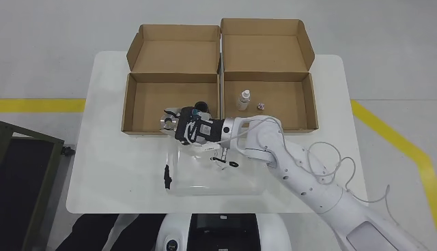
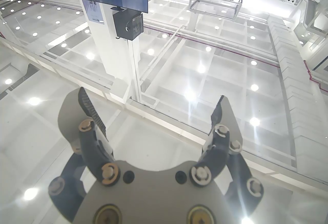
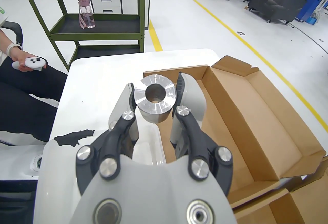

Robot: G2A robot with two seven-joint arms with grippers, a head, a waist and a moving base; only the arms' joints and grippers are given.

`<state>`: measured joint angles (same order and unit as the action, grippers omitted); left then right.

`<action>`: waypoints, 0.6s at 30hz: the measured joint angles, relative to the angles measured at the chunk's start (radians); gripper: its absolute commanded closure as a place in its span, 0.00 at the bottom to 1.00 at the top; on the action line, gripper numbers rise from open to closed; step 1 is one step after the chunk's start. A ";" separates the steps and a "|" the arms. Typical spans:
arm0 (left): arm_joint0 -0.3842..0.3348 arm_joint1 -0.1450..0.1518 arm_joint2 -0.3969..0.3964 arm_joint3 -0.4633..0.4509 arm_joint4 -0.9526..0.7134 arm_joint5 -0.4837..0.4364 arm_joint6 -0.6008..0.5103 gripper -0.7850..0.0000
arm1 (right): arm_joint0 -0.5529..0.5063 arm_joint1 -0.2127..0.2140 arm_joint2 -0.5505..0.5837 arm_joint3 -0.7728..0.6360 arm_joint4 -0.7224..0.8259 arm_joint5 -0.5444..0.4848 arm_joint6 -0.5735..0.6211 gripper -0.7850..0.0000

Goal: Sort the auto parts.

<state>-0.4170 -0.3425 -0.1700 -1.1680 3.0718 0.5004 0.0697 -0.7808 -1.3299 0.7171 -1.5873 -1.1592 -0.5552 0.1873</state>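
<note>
Right gripper (image 3: pixel 155 88): closed on metal collar (image 3: pixel 153 109), bored, smooth-walled, held by its sides.
Left cardboard box (image 3: pixel 246 117): just beneath and ahead of gripper; collar hung over it, just in from near wall.
Risk: round wall could slip in grip; a release here would likely strike rim and land outside.
Left gripper (image 2: pixel 151 96): spread wide, empty.
Collar underside and grip contact were hidden.

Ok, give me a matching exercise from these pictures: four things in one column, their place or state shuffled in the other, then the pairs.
1 silver metal cylinder with a centre hole
2 small clear plastic bottle
3 small black piece
4 left gripper

A at the edge of the clear plastic tray
B open and empty
C in the right cardboard box
D clamped in the right gripper

Pairs: 1-D, 2-C, 3-A, 4-B
</note>
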 measured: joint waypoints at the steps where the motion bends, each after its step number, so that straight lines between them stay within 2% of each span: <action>1: 0.000 0.000 0.000 0.000 0.000 0.000 0.000 0.00 | 0.000 0.000 0.000 0.000 0.000 0.000 0.000 1.00; 8: 0.000 0.000 0.000 0.000 0.000 0.000 0.000 0.00 | -0.005 -0.004 0.008 0.006 0.015 0.015 0.043 1.00; 18: 0.000 0.000 0.000 0.000 0.000 0.000 0.000 0.00 | 0.047 -0.031 0.004 0.084 0.084 0.057 0.114 1.00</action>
<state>-0.4170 -0.3425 -0.1700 -1.1680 3.0718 0.5004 0.0697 -0.7342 -1.3613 0.7216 -1.5032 -1.0749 -0.4980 0.3012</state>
